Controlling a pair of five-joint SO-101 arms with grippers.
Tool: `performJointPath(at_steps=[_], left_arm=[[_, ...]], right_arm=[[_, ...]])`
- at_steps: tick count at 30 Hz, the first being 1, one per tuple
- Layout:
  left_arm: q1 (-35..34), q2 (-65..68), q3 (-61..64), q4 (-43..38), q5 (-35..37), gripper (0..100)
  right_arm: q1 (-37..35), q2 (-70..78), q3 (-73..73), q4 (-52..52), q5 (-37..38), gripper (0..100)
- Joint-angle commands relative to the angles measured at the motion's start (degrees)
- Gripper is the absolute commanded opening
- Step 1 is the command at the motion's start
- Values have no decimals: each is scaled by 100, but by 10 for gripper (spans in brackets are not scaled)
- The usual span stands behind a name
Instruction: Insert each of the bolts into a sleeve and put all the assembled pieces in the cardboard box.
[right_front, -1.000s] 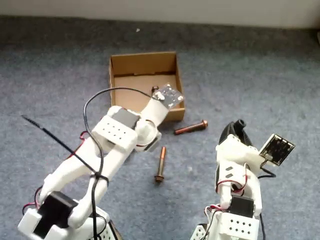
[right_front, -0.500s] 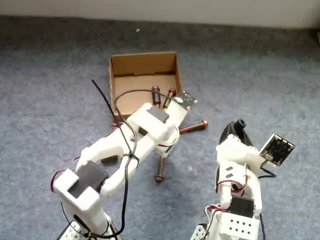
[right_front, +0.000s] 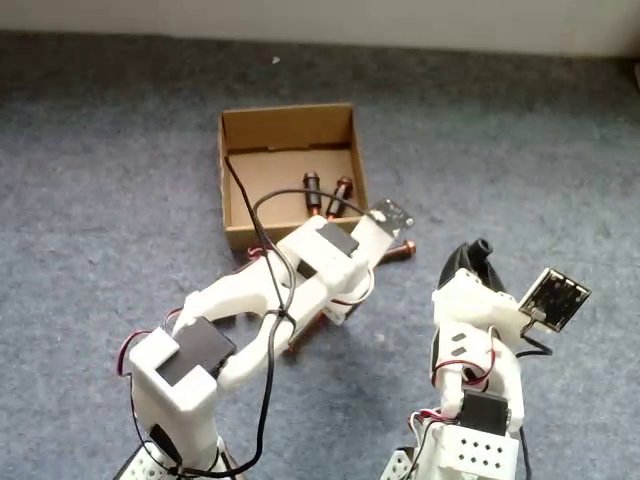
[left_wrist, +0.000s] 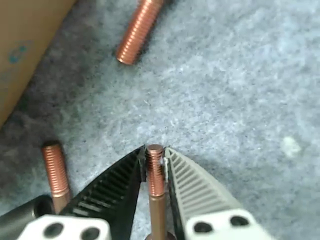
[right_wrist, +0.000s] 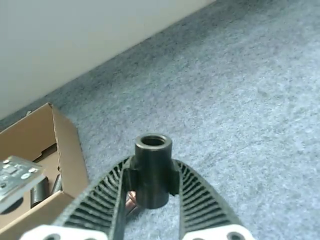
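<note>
Two pieces sit in the box; left gripper pinches a bolt, right gripper squeezes a sleeve, not joined yet

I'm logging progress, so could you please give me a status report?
Left gripper shut on copper threaded bolt. Right gripper shut on black cylindrical sleeve. Two loose bolts on grey carpet beside brown cardboard box.

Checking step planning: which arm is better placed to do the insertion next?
Left. The left claw grips a bolt lengthwise, threaded tip leading, so it can likely drive the bolt in. The right claw holds the sleeve upright with its bore open, probably best held steady.
</note>
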Motion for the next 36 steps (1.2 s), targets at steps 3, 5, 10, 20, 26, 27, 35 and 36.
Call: performJointPath(at_steps=[3, 5, 10, 20, 26, 27, 35, 36], left_arm=[[4, -453, -479, 545, 26, 5], [13, -796, -567, 668, 26, 5], [13, -1798, -593, 686, 26, 5], [-31, -2730, -549, 677, 26, 7], [-48, -3222, -66, -167, 862, 6], [-48, -3371, 163, -413, 914, 6], [-145, -5138, 2580, -2901, 897, 6], [-189, -5332, 2862, -3218, 905, 6]], right_arm=[[48, -101, 66, -92, -62, 9], [48, -101, 66, -92, -62, 9], [48, -101, 66, -92, -62, 9], [48, -101, 66, -92, -62, 9], [57, -101, 66, -92, -62, 9], [57, -101, 66, -92, -62, 9], [48, -101, 66, -92, -62, 9], [48, -101, 66, -92, -62, 9]])
